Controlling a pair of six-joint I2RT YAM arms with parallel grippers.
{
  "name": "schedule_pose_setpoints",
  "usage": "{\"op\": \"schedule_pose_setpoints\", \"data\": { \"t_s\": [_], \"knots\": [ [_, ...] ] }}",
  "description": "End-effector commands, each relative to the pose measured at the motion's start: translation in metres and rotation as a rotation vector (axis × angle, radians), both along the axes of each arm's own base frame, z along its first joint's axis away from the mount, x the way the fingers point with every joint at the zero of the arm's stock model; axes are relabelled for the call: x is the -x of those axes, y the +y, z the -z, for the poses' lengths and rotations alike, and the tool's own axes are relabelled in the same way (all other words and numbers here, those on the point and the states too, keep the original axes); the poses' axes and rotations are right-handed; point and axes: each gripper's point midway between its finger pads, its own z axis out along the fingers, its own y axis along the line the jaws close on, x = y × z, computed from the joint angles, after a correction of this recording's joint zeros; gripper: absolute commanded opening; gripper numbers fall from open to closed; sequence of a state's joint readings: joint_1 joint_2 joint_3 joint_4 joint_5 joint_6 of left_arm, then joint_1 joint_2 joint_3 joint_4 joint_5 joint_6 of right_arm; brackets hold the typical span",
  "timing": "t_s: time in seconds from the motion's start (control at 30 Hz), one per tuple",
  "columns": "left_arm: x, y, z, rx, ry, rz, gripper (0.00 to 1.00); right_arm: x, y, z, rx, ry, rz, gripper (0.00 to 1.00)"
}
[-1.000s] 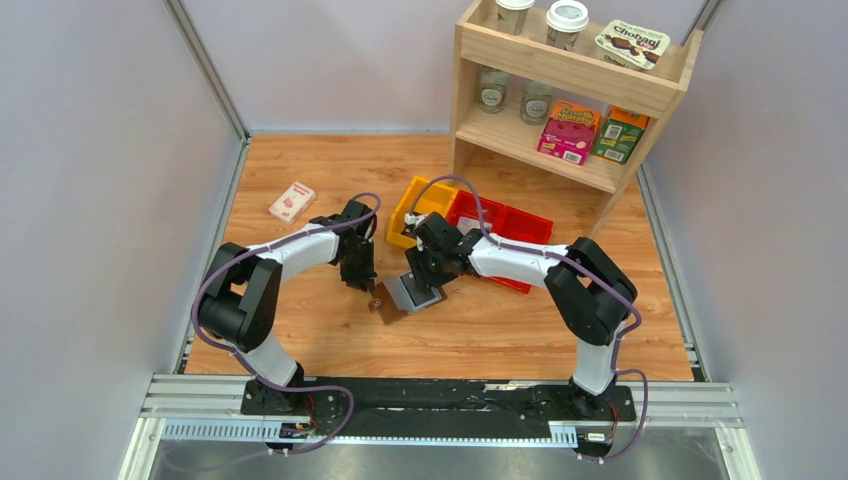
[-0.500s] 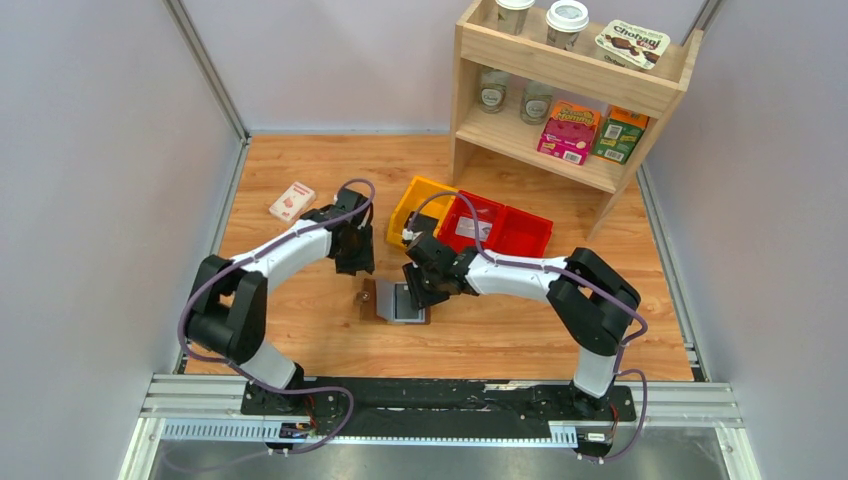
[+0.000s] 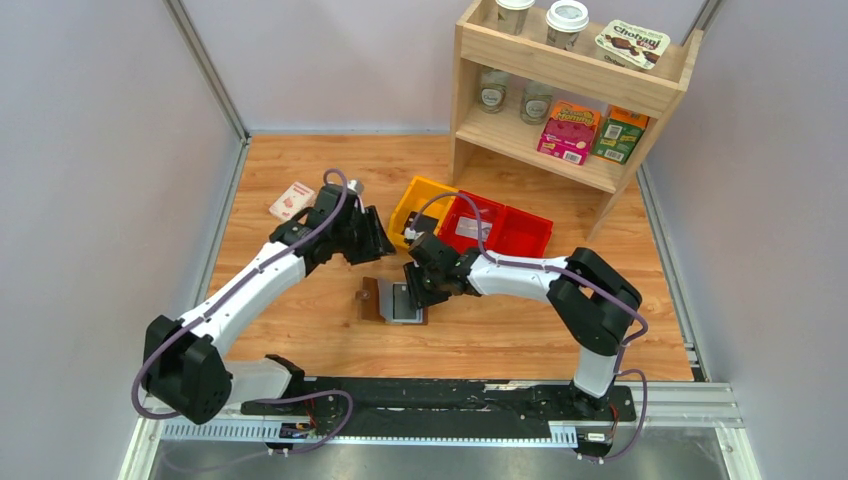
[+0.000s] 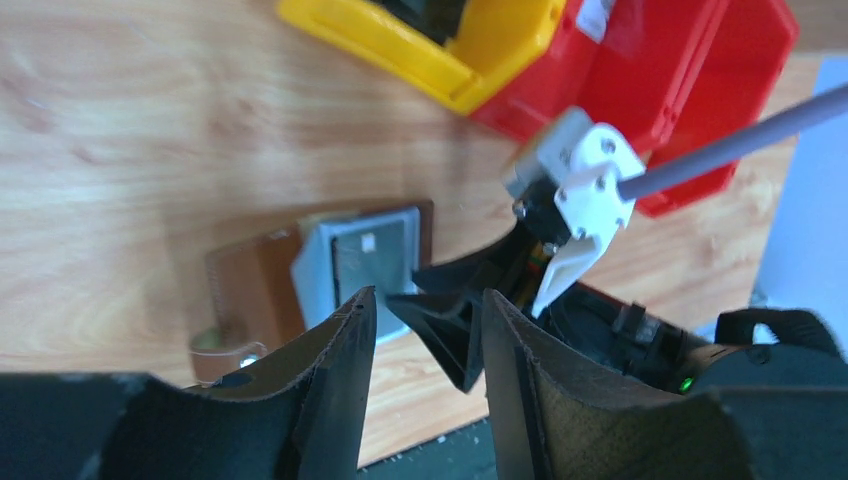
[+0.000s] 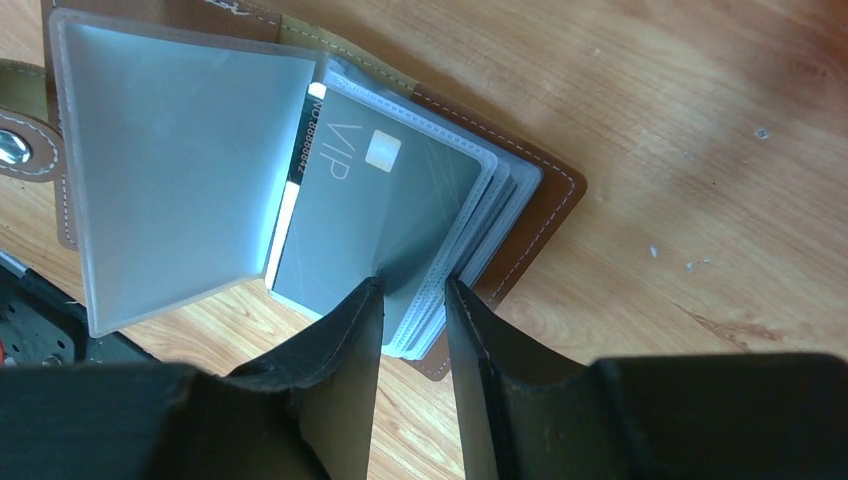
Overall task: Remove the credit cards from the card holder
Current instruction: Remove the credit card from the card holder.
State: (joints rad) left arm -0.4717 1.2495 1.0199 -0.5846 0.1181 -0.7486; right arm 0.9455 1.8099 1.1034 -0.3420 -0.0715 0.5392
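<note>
Right wrist cam is the useful one. The right gripper (image 5: 412,300) has its jaws set to a narrow slot, with nothing clamped as far as I can see. The tips sit right at the near edge of the stack of clear sleeves (image 5: 470,265), and the corner of a grey VIP card (image 5: 400,210) shows in the gap between them. I can't tell whether they're actually touching the plastic.

That card is inside the card holder (image 5: 545,205), which lies open and flat on the wooden table (image 5: 700,150). One clear sleeve (image 5: 170,170) is flipped over toward the snap strap (image 5: 15,150). The card looks fully seated in its pocket.

Going by that, I'd say the task is already under way. The holder is open and a page is turned, and a card already lies in the red bin. I can't tell if the sleeves underneath hold more.

The left gripper (image 4: 425,310) hangs in the air back from the holder, jaws a little apart and empty, pointing down at it.

Further out there's a yellow bin (image 3: 420,200), red bins (image 3: 505,228), a small white-and-red box (image 3: 291,201) and a wooden shelf (image 3: 560,90).
</note>
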Motion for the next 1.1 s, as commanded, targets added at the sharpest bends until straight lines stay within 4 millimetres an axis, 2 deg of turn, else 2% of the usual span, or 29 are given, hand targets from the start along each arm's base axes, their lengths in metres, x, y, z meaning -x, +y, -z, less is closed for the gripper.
{"op": "schedule_pose_setpoints", "data": {
  "t_s": [0.0, 0.1, 0.33, 0.57, 0.7, 0.9, 1.0, 1.03, 1.07],
  "knots": [
    [0.022, -0.035, 0.016, 0.144, 0.100, 0.072, 0.50, 0.005, -0.006, 0.006, -0.010, 0.031, 0.012, 0.36],
    [0.030, -0.041, 0.031, 0.155, 0.148, 0.086, 0.50, 0.004, -0.005, 0.006, -0.019, 0.031, 0.021, 0.36],
    [0.040, -0.025, 0.078, 0.056, 0.222, 0.051, 0.47, 0.000, -0.009, 0.009, -0.036, 0.047, 0.054, 0.35],
    [0.046, -0.002, 0.115, -0.062, 0.266, 0.033, 0.45, 0.001, -0.011, 0.008, -0.044, 0.044, 0.065, 0.35],
    [0.049, 0.000, 0.128, -0.047, 0.270, 0.032, 0.44, 0.002, -0.010, 0.006, -0.061, 0.039, 0.064, 0.36],
    [0.051, -0.009, 0.145, 0.024, 0.300, 0.029, 0.44, 0.004, -0.008, 0.008, -0.079, 0.048, 0.064, 0.35],
    [0.048, -0.011, 0.146, 0.075, 0.284, 0.007, 0.42, 0.006, -0.007, 0.012, -0.087, 0.065, 0.064, 0.35],
    [0.053, -0.011, 0.150, 0.092, 0.300, 0.002, 0.41, 0.007, -0.006, 0.013, -0.090, 0.070, 0.062, 0.35],
    [0.047, -0.012, 0.145, 0.120, 0.272, -0.005, 0.41, 0.008, -0.006, 0.013, -0.094, 0.074, 0.058, 0.35]
  ]
}}
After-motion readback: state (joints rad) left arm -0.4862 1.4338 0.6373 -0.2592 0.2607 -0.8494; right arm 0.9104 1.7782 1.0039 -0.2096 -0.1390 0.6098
